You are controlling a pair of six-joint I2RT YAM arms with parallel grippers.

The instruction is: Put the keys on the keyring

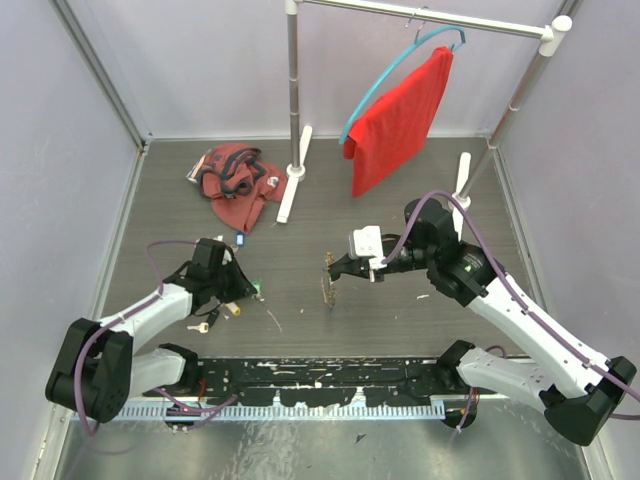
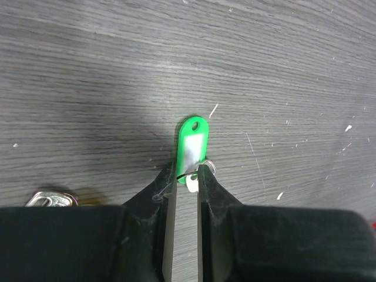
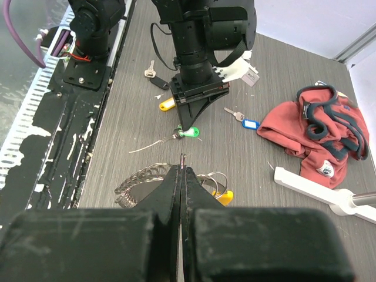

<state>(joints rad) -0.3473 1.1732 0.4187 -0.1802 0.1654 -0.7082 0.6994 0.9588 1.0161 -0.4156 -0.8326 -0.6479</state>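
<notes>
Toward the near-left corner of the desk [image 2: 88,88], the left pincer [image 2: 187,173] points down over the green-tagged key [image 2: 192,144]. Its jaws stand a narrow slot apart, straddling the tag's lower end and the small ring there; whether they actually clamp it cannot be told. Just nearer the near edge lie a yellow-tagged key [image 3: 167,104] and a black-tagged key [image 3: 158,82]. At mid-desk the right pincer [image 3: 182,170] is pressed fully together on a thin wire of the keyring [image 1: 327,285], which hangs below it clear of the desk. Hazards, as a judgement: the green tag is smooth, flat plastic lying flush on the desk, so the fingers may skid off it or catch only the fine ring, letting the key swing or drop. The keyring is gripped at the very tips, so a side load during threading could twist it or pull it free. Materials: the desk is dark, matt, grained wood-pattern laminate with pale scuffs; the tags are glossy rounded oblongs; the key blades are bright metal; the keyring is coiled silver wire. Farther off lies a blue-tagged key [image 3: 249,124]. A crumpled red cloth [image 3: 311,135] sits toward the far-left corner.
</notes>
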